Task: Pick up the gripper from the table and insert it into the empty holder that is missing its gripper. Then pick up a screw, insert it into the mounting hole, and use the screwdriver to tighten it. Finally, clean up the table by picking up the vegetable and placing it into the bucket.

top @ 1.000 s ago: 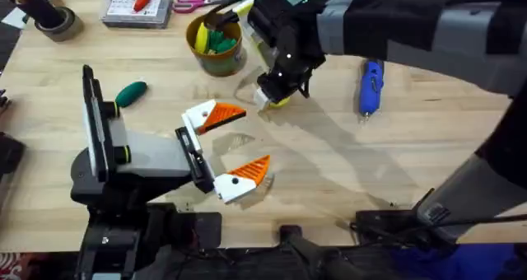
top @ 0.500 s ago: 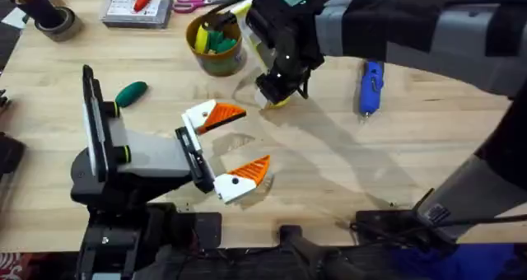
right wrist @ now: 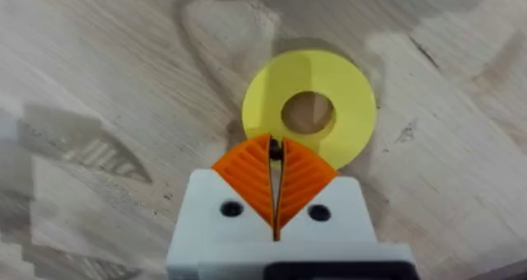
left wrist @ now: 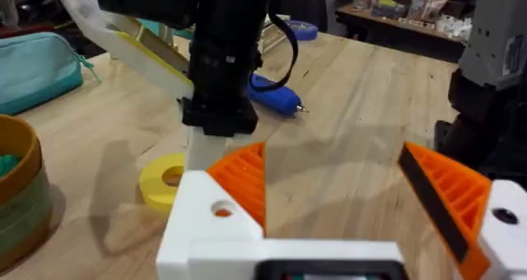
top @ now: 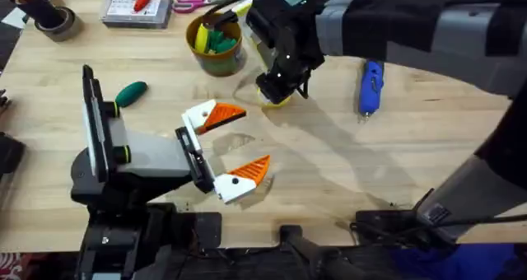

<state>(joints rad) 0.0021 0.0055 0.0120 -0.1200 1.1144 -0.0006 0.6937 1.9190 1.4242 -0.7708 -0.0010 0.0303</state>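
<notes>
My left gripper [top: 230, 147] stands open above the table [top: 346, 165], each white mount carrying an orange ribbed tip [left wrist: 243, 181]. My right gripper [top: 276, 92] hangs shut over a flat yellow ring [right wrist: 309, 107]. Its orange pads [right wrist: 296, 177] are pressed together, with the tiny dark screw at their seam. The green vegetable [top: 130, 92] lies at the left, and the bucket [top: 216, 43] stands at the back. The blue screwdriver [top: 370, 86] lies to the right. The once loose orange tip already sits in my left gripper's mount.
At the back left are a clear tray [top: 136, 7], scissors [top: 193, 2] and a tape roll [top: 49, 21]. A teal pouch [left wrist: 33, 66] lies beyond the bucket [left wrist: 12, 189]. The right arm's body spans the back right of the table.
</notes>
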